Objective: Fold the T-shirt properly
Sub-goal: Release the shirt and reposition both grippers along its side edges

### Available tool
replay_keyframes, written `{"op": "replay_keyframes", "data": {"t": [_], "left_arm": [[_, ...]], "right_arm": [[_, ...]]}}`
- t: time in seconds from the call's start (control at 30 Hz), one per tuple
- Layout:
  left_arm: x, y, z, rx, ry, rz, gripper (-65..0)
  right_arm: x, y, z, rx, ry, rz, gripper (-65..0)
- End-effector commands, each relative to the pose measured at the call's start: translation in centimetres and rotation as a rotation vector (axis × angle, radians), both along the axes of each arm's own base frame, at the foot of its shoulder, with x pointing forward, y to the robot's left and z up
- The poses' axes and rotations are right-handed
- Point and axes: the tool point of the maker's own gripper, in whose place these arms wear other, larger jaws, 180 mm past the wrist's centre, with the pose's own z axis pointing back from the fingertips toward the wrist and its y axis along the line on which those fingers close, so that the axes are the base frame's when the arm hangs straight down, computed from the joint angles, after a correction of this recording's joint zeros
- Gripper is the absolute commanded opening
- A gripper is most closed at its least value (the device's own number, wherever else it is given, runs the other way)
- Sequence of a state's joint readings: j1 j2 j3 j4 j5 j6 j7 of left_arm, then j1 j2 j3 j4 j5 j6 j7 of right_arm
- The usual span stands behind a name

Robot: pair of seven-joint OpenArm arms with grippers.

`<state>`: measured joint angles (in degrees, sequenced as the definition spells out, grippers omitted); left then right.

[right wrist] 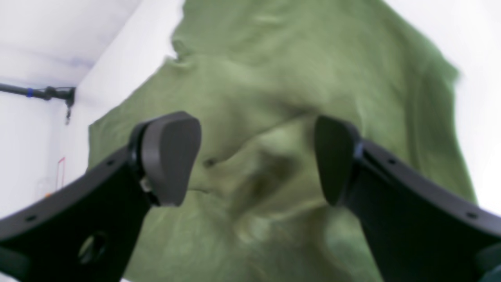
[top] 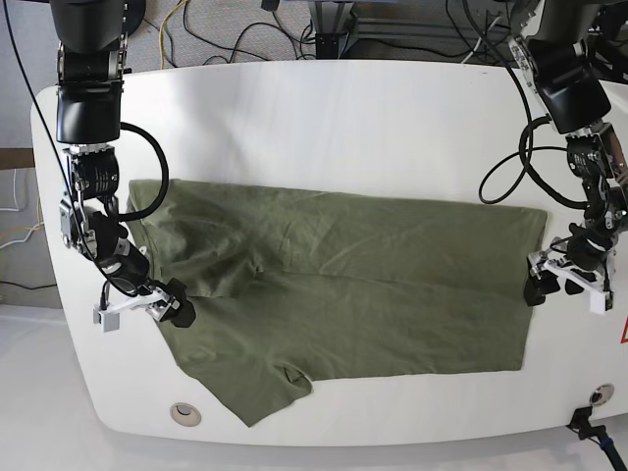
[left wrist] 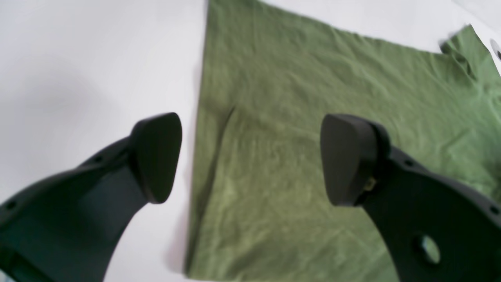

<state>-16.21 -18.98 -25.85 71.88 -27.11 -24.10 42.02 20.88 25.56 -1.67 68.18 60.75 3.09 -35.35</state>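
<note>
The olive-green T-shirt (top: 373,294) lies spread across the white table (top: 324,128), with one sleeve (top: 267,397) pointing toward the front edge and a wrinkled fold at its left end. My right gripper (top: 180,304) hovers at that left end, open, with bunched cloth (right wrist: 258,172) below its pads and nothing between them. My left gripper (top: 551,291) is at the shirt's right edge, also open. In the left wrist view the straight cloth edge (left wrist: 197,129) runs beneath the gap between the pads (left wrist: 156,156).
Cables (top: 294,29) and equipment run along the table's back edge. A round hole (top: 183,414) sits near the front left rim. A black connector (top: 587,422) is at the front right corner. A dark pole (right wrist: 39,93) shows off the table.
</note>
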Motion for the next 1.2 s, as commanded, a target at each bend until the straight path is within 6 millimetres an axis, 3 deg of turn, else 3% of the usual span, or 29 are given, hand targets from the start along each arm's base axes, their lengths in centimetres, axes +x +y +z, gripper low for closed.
{"op": "replay_keyframes", "data": {"t": [0.0,0.07,0.2,0.37,0.47,0.57,0.67,1.17], "left_arm": [[0.8,2.0,3.4,0.053,-0.082,0.020,-11.7],[0.5,3.1,5.5,0.116,-0.127,0.022,-11.7],[-2.0,3.8,7.3,0.249,-0.198,-0.006,-11.7],[-4.9,3.2,6.8,0.318,-0.233,-0.051,-11.7],[-6.2,3.2,5.6,0.318,-0.236,-0.056,-11.7],[-6.8,3.1,4.7,0.315,-0.214,-0.062,-11.7],[-7.4,3.0,3.8,0.309,-0.190,-0.064,-11.7],[-8.1,3.0,2.8,0.306,-0.157,-0.067,-11.7]], "right_arm": [[0.8,-1.8,4.3,-0.072,-0.099,0.017,-18.0],[-0.5,-1.8,4.7,-0.122,-0.083,0.074,-18.0],[-3.8,-3.2,4.7,-0.255,-0.047,0.143,-18.0],[-8.0,-4.0,2.1,-0.550,0.007,0.222,-17.9],[-9.6,-6.0,0.4,-0.600,0.045,0.165,-17.7],[-10.1,-6.6,0.1,-0.642,0.021,0.176,-17.6],[-10.6,-7.5,-2.2,-0.669,0.060,0.172,-17.6],[-11.2,-5.3,-7.8,-0.619,0.094,0.218,-17.9]]}}
